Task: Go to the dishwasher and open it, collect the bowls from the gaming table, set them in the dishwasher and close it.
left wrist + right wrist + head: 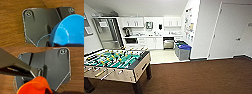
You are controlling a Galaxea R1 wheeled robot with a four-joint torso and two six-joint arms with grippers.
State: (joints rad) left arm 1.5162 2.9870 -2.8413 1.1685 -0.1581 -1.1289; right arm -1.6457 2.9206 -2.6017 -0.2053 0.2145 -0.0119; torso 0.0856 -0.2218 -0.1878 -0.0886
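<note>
Left gripper (pixel 52 44) clutching round blue plastic bowl (pixel 67 31), right gripper (pixel 47 90) gripping orange one (pixel 35 85), presumably for stainless-steel dishwasher (pixel 168 43).

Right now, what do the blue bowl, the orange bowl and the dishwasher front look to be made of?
Blue bowl: likely plastic, smooth and glossy, with a bright highlight inside. Orange bowl: likely plastic too, shiny and slightly translucent at the rim. Dishwasher: grey metallic front, probably steel; too far to judge the finish.
</note>
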